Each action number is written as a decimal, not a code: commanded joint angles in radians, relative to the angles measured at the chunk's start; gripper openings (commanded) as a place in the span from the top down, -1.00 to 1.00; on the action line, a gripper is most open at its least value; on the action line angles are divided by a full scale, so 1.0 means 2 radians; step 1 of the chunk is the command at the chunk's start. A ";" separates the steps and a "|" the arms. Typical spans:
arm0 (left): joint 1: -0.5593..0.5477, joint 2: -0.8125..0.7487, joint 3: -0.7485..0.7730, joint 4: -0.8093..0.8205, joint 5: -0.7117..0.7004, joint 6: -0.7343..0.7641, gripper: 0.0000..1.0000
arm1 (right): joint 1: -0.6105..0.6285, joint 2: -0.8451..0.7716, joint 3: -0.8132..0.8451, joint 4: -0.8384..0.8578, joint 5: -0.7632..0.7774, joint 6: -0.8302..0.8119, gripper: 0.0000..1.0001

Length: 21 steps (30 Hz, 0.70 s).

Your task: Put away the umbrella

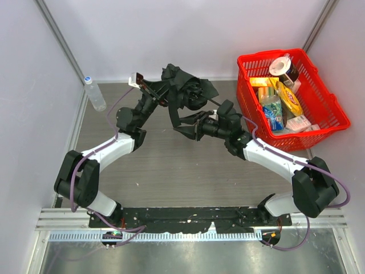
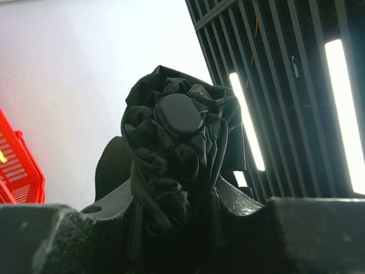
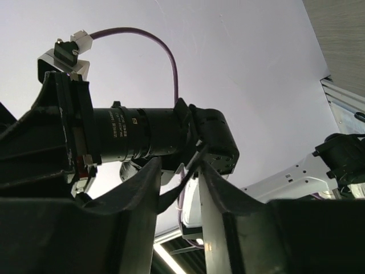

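Note:
The black umbrella (image 1: 191,91) is bundled fist-sized and held above the table's far middle. My left gripper (image 1: 166,96) is shut on it. In the left wrist view the crumpled fabric and round cap (image 2: 179,114) rise between the jaws of that gripper (image 2: 177,200). My right gripper (image 1: 183,129) sits just below and in front of the bundle. A thin black strip of the umbrella (image 3: 174,194) crosses the narrow gap between the right gripper's (image 3: 178,171) fingers. They stand close together on it.
A red basket (image 1: 256,55) full of groceries stands at the back right; its corner shows in the left wrist view (image 2: 17,165). A clear water bottle (image 1: 94,94) stands at the back left by the wall. The left wrist camera (image 3: 131,134) is to the left of and behind the right fingers.

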 commanded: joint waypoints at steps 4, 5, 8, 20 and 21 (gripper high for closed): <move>-0.013 -0.008 0.010 0.099 -0.001 -0.033 1.00 | 0.003 -0.018 0.004 0.047 0.039 0.103 0.66; -0.013 -0.009 0.005 0.103 -0.002 -0.037 1.00 | 0.002 -0.019 0.004 0.047 0.040 0.100 0.69; -0.016 -0.012 -0.005 0.111 -0.005 -0.045 1.00 | 0.003 -0.023 -0.003 0.053 0.055 0.093 0.98; -0.018 -0.077 -0.054 0.003 0.047 -0.073 1.00 | -0.011 -0.113 -0.062 0.048 0.173 -0.085 0.99; -0.018 -0.084 -0.057 -0.011 0.059 -0.077 1.00 | -0.015 -0.113 -0.077 0.076 0.176 -0.108 0.99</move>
